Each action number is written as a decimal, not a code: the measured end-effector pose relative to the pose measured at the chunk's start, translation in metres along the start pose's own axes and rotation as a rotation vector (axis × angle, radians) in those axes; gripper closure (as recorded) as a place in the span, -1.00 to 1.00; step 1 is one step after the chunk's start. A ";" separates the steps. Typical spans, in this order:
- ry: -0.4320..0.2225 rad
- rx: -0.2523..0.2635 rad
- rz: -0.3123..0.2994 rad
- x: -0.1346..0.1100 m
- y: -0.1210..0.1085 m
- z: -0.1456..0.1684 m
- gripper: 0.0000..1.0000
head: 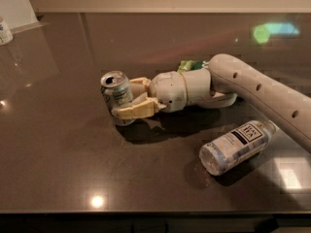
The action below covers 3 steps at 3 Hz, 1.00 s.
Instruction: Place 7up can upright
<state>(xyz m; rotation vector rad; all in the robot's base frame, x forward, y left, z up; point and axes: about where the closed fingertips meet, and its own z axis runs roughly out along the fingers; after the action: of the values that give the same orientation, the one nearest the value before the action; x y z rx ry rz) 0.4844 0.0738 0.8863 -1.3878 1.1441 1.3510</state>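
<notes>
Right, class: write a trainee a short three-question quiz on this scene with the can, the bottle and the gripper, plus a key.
1. True or false: the bottle stands upright.
2. The gripper, low over the table left of centre, is opening around: A) the can B) the bottle C) nothing.
3. What green thing shows behind the wrist?
Key: 1 false, it lies on its side. 2 A. 3 the bag.
</notes>
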 end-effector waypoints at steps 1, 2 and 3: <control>0.001 -0.004 -0.001 -0.001 0.001 0.002 -0.27; 0.001 -0.008 -0.002 -0.001 0.001 0.004 -0.72; 0.001 -0.013 -0.003 -0.002 0.002 0.007 -1.00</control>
<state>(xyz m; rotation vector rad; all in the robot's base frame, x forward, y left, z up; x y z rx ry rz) 0.4812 0.0800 0.8881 -1.3989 1.1347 1.3581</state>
